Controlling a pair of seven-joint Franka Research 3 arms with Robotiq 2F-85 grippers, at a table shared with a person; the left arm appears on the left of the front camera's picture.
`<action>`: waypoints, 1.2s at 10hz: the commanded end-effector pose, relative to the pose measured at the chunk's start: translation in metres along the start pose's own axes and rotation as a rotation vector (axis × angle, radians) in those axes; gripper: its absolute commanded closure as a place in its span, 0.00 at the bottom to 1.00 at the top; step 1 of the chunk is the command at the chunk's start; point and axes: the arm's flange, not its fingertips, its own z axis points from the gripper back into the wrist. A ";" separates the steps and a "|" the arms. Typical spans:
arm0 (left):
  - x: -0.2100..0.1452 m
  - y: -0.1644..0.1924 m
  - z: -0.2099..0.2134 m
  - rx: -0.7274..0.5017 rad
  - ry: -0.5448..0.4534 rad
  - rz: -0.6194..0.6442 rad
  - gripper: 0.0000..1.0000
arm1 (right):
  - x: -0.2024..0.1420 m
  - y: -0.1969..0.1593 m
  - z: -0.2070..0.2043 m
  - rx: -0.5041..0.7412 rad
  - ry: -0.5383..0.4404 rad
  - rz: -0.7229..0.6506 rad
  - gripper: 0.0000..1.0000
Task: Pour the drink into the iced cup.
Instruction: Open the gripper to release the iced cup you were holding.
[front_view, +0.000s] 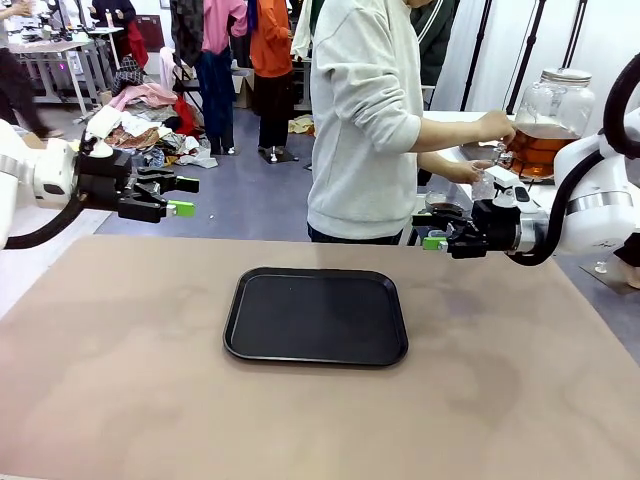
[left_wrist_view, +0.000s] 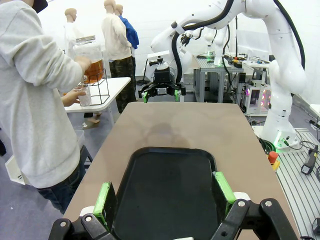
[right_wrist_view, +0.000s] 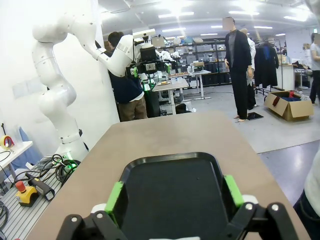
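The amber-brown drink fills the lower part of a large clear lidded jar dispenser on a side table at the far right; it appears again as the jar in the left wrist view. A person in a pale sweatshirt stands there, one hand at the tap and the other holding a clear cup below it. My left gripper hovers open at the table's left edge. My right gripper hovers open at the right edge. Both are empty.
A black tray lies bare in the middle of the brown table. The side table with the jar's wire stand is beyond the far right corner. Clothes racks and other workbenches stand farther back.
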 end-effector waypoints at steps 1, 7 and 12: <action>0.001 -0.001 0.001 0.001 -0.001 -0.004 0.00 | 0.003 -0.001 0.000 -0.001 0.000 0.002 0.00; 0.001 -0.001 0.001 0.001 -0.001 -0.004 0.00 | 0.003 -0.001 0.000 -0.001 0.000 0.002 0.00; 0.001 -0.001 0.001 0.001 -0.001 -0.004 0.00 | 0.003 -0.001 0.000 -0.001 0.000 0.002 0.00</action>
